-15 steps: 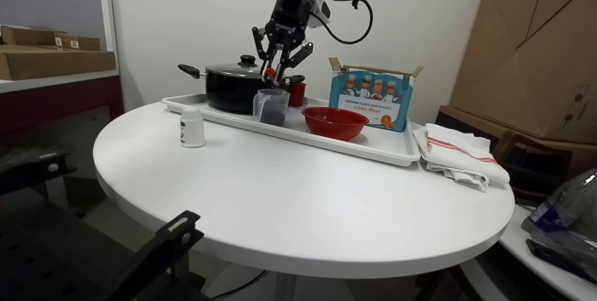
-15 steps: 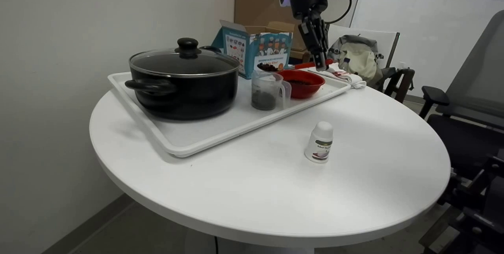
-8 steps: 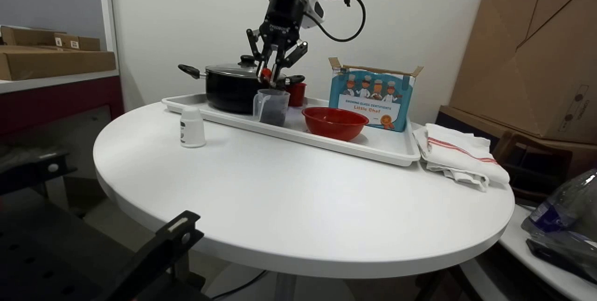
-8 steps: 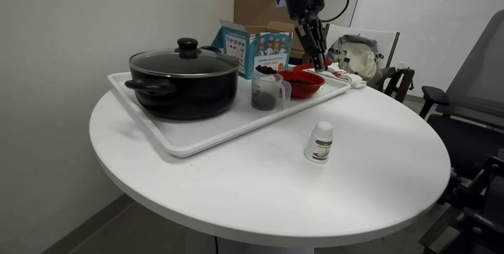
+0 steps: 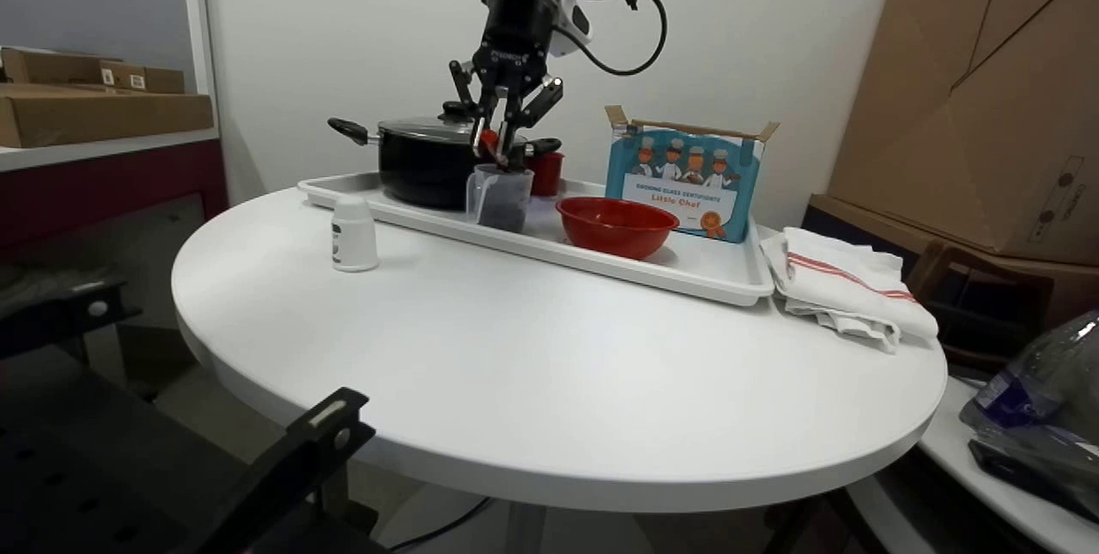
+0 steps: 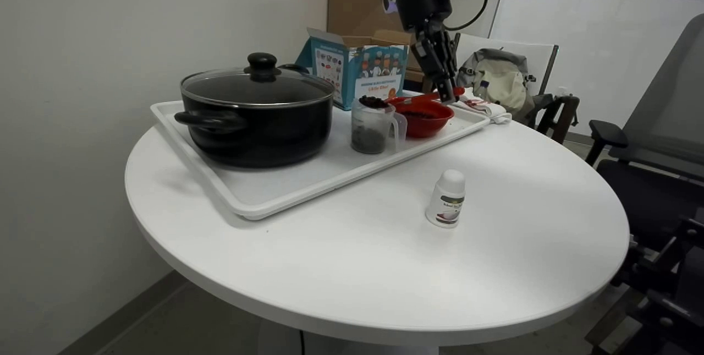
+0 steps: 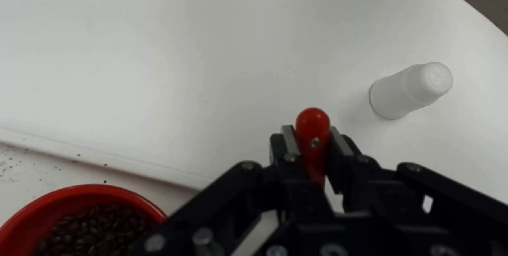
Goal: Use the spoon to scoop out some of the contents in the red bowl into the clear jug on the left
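My gripper (image 5: 490, 152) is shut on the red handle of the spoon (image 6: 426, 97), and the handle's rounded end shows between the fingertips in the wrist view (image 7: 312, 133). The spoon's head, heaped with dark beans (image 6: 374, 102), is at the mouth of the clear jug (image 6: 369, 124). I cannot tell whether it is inside or just behind the rim. The jug also stands on the tray in an exterior view (image 5: 504, 193), with something dark in its lower part. The red bowl (image 5: 616, 232) stands beside the jug and holds dark beans (image 7: 99, 228).
A white tray (image 6: 308, 192) bears a black pot (image 6: 258, 135) with a lid, a small red cup (image 5: 547, 173) and a blue box (image 5: 683, 180). A white bottle (image 6: 446, 199) stands in front of the tray. A folded towel (image 5: 846, 279) lies beside it.
My gripper has moved a little left in both exterior views, carrying the spoon. The spoon's loaded head has come down from above the jug to its rim. The bowl and jug have not moved.
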Available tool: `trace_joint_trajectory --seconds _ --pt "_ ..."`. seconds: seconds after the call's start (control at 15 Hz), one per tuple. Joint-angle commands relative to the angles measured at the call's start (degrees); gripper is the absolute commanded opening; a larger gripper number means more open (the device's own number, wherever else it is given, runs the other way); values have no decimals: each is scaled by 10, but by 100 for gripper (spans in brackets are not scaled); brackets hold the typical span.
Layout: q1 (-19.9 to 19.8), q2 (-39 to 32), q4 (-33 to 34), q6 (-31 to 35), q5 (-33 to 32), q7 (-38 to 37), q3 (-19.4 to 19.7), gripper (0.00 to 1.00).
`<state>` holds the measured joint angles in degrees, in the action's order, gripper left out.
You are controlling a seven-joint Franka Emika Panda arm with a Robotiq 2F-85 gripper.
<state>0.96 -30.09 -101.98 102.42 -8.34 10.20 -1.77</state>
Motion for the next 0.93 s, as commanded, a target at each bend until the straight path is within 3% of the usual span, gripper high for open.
trace_joint_trajectory --seconds 0.0,0.87 --pt "9 0 -1 -4 -10 -20 2 10" --pt "48 -6 7 -18 -58 -77 3 10"
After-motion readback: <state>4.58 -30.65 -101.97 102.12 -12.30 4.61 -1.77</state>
